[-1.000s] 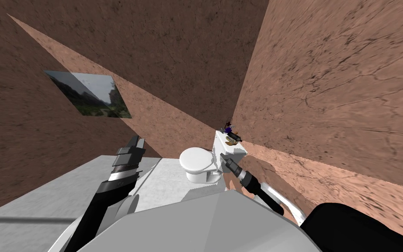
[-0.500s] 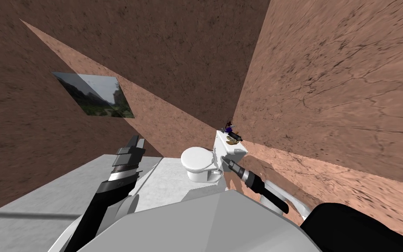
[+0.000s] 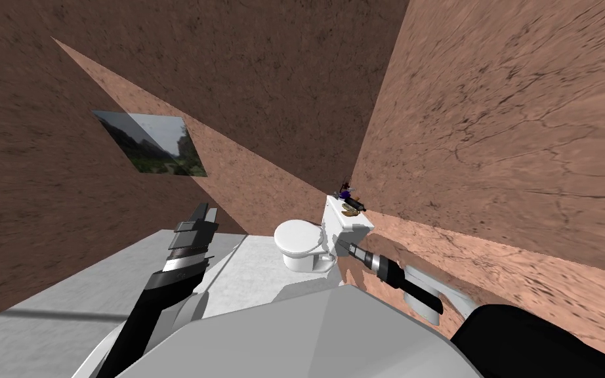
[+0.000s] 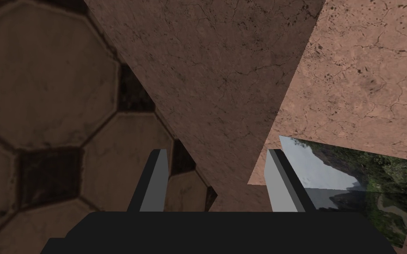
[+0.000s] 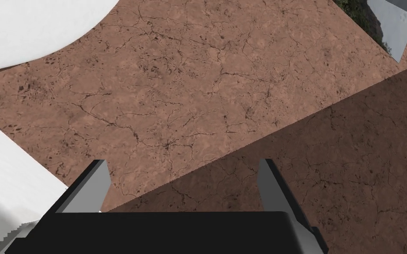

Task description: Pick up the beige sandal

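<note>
The sandal (image 3: 348, 210) on the toilet tank (image 3: 334, 220) is a tiny tan speck; the dark thing (image 3: 355, 205) and purple thing (image 3: 344, 194) beside it are too small to name.

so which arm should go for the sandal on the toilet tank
Right: the right gripper, open, is close beside the toilet tank where the beige sandal lies; the left gripper points away at the wall.

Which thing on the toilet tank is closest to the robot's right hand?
The beige sandal, on the tank edge facing the right gripper; the dark thing and purple thing sit behind it.
</note>
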Controlling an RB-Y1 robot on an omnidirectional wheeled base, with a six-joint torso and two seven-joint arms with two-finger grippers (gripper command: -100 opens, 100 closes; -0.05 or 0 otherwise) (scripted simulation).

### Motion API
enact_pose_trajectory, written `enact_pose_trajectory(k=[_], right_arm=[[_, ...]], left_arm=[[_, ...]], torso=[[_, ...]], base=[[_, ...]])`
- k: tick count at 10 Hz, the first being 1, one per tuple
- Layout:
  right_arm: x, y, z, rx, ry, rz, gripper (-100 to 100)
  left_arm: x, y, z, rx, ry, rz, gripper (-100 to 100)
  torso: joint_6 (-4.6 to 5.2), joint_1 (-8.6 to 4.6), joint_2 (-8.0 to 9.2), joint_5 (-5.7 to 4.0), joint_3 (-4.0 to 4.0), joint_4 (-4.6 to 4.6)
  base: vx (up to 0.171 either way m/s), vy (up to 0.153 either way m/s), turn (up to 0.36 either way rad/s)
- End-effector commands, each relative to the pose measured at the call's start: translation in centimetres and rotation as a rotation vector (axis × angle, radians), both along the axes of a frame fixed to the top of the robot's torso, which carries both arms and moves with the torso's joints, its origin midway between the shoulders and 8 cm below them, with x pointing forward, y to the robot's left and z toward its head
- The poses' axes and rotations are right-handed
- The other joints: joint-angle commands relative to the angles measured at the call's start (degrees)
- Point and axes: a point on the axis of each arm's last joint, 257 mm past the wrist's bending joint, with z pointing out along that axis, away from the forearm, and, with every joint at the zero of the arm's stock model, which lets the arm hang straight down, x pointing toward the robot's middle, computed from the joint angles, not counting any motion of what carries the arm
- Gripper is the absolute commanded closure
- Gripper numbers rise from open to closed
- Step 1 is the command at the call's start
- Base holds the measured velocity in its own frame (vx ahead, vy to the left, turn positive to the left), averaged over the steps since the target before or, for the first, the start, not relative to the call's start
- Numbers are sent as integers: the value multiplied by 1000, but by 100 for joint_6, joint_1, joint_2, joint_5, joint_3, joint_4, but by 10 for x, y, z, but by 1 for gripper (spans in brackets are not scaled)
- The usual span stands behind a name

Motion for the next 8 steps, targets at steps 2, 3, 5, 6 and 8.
enact_pose_trajectory(k=[2,3,5,6,8], right_arm=[[-5,-21,-10,-98,35,38,-100],[-8,-36,-17,-149,54,48,-100],[-8,-41,-15,-185,62,72,-100],[-10,-56,-21,-241,79,86,-100],[-10,-59,-19,-266,84,103,-100]], left_arm=[[0,0,0,0,0,0,0],[0,0,0,0,0,0,0],[0,0,0,0,0,0,0],[0,0,0,0,0,0,0],[0,0,0,0,0,0,0]], torso=[[-1,-1,0,0,0,0],[0,-2,-2,-1,-1,0],[0,-3,-5,-1,-3,-1],[0,-7,-7,-2,-4,-1],[0,-8,-10,-2,-6,-2]], base=[[-18,27,27],[-12,25,47],[-4,13,9],[1,11,54],[1,5,14]])
